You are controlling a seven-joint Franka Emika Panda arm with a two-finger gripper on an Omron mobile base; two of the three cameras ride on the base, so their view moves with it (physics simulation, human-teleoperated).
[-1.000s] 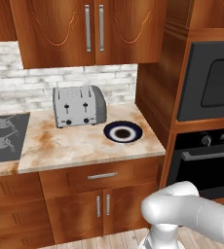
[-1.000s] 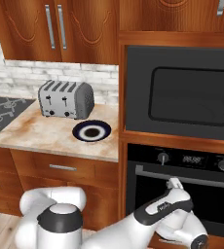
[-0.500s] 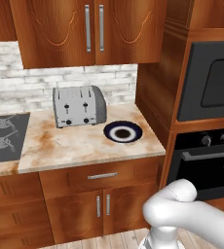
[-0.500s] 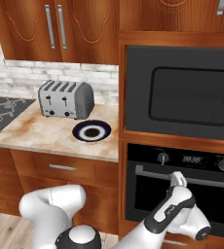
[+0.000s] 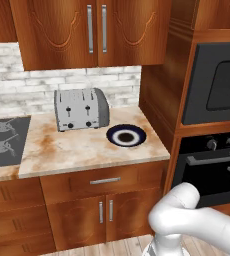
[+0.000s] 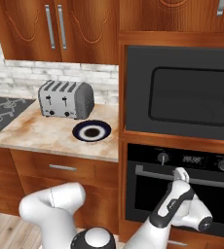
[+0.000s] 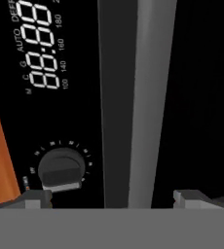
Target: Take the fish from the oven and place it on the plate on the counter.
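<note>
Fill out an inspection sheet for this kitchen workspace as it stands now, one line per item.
Surface: beige marbled counter, bare apart from two items.
Job's things: plate on the counter near the oven column, with no food on it; oven door shut; fish nothing seen.
Clutter: silver toaster behind the plate, apart from it.
Grippers: gripper open, fingers astride the oven's silver bar handle, not closed on it.
Cables: nothing seen.
Surroundings: microwave above the oven, gas hob at the counter's far end, wooden cabinets above, brick backsplash.
</note>
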